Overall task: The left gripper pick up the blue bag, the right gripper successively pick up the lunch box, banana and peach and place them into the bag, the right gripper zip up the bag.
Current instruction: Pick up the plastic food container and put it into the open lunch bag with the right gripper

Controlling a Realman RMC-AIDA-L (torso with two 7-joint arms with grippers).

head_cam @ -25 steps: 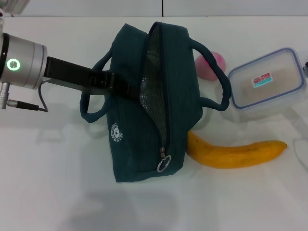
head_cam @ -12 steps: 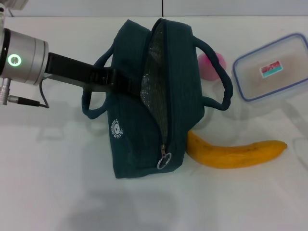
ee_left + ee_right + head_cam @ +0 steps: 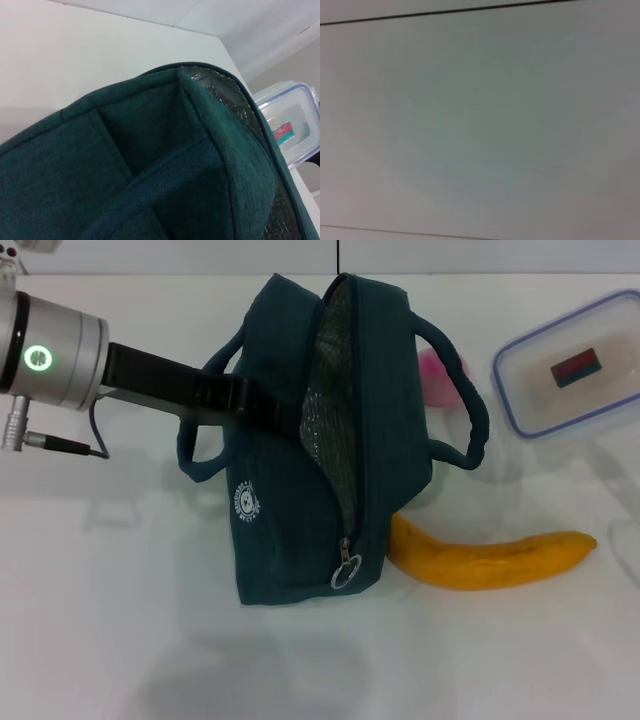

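Head view shows the left gripper (image 3: 262, 412) clamped on the blue bag (image 3: 330, 450), unzipped; beyond it, lunch box (image 3: 572, 376), peach (image 3: 436, 378) and banana (image 3: 490, 556) remain unpacked; right gripper unseen.

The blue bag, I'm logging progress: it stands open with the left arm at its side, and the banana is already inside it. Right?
Not quite. The blue bag does stand open with the left gripper at its side, but the banana is not inside: the head view shows it lying on the table beside the bag.
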